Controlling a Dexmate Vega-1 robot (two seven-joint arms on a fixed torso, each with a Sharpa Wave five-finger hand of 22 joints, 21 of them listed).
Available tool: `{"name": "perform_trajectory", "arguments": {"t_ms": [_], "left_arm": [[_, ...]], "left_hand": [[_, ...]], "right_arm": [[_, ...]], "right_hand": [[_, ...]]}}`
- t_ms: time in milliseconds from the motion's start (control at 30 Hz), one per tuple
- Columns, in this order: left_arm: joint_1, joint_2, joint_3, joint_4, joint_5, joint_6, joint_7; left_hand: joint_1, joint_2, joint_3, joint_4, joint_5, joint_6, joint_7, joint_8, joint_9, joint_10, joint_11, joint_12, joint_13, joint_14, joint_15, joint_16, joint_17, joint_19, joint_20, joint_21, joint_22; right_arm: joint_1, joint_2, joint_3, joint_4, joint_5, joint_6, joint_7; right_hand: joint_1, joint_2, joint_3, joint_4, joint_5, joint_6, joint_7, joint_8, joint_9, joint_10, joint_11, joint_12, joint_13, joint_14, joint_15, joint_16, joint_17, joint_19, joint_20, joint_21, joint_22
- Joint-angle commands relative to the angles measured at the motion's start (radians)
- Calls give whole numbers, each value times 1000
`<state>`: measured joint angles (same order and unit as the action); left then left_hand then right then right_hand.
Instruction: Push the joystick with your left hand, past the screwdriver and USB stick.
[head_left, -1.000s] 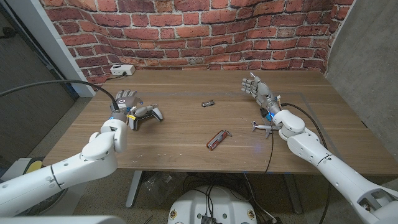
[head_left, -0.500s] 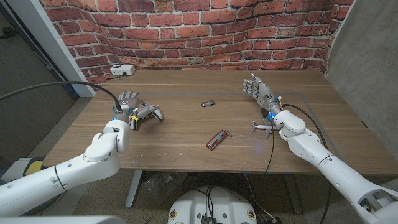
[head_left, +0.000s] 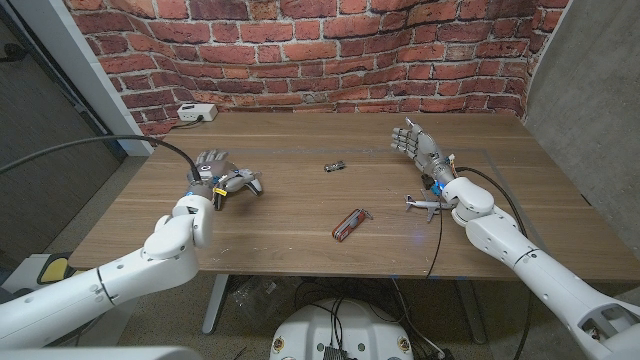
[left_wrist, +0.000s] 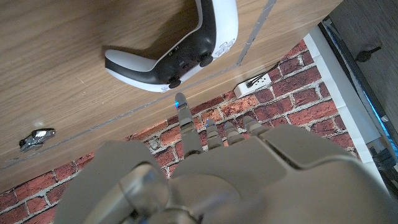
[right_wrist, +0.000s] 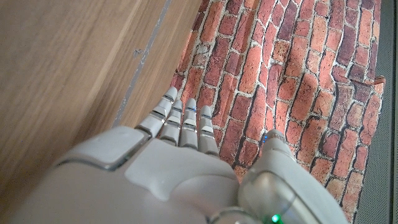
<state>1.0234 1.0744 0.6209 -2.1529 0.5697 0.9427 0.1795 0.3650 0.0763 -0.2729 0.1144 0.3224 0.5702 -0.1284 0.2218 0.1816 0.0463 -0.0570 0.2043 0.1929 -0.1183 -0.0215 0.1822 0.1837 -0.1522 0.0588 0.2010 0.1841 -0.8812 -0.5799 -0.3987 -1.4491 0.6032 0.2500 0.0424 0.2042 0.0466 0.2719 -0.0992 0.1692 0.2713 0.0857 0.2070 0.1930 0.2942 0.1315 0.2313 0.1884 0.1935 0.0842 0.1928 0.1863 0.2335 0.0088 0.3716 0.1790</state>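
My open left hand (head_left: 208, 168) sits behind the white game controller (head_left: 243, 181), holding nothing; next I push it rightward past the USB stick (head_left: 334, 166).

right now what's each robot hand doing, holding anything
Left robot hand: open, fingers apart, holding nothing, right beside the joystick.
Right robot hand: open, fingers extended, holding nothing.

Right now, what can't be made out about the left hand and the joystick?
- Contact: in the head view the left hand covers the joystick's near side, so touch cannot be confirmed.
- Left wrist view: the fingers appear apart from the joystick, depth unclear.
- USB stick: too small for detail.
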Motion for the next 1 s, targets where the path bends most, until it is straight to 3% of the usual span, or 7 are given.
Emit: {"name": "perform_trajectory", "arguments": {"t_ms": [33, 1000], "left_arm": [[-8, -19, 11, 5, 8, 4, -7], [-18, -25, 18, 11, 16, 16, -15]], "left_hand": [[6, 7, -6, 2, 4, 11, -1, -3, 2, 7, -3, 5, 2, 3, 2, 7, 3, -7, 2, 5, 5], [9, 14, -9, 2, 5, 18, 1, -7, 2, 12, -7, 8, 2, 12, -24, 8, 2, -5, 5, 7, 5]], "right_arm": [[-1, -4, 5, 4, 8, -2, 8], [8, 3, 0, 29, 10, -4, 14]], "right_hand": [[0, 9, 5, -4, 7, 10, -3, -3, 3, 12, 2, 0, 3, 6, 2, -1, 2, 8, 0, 0, 3], [-3, 11, 4, -3, 7, 9, -3, -4, 3, 13, 2, -1, 3, 7, 2, -1, 2, 9, 1, -6, 4]]}}
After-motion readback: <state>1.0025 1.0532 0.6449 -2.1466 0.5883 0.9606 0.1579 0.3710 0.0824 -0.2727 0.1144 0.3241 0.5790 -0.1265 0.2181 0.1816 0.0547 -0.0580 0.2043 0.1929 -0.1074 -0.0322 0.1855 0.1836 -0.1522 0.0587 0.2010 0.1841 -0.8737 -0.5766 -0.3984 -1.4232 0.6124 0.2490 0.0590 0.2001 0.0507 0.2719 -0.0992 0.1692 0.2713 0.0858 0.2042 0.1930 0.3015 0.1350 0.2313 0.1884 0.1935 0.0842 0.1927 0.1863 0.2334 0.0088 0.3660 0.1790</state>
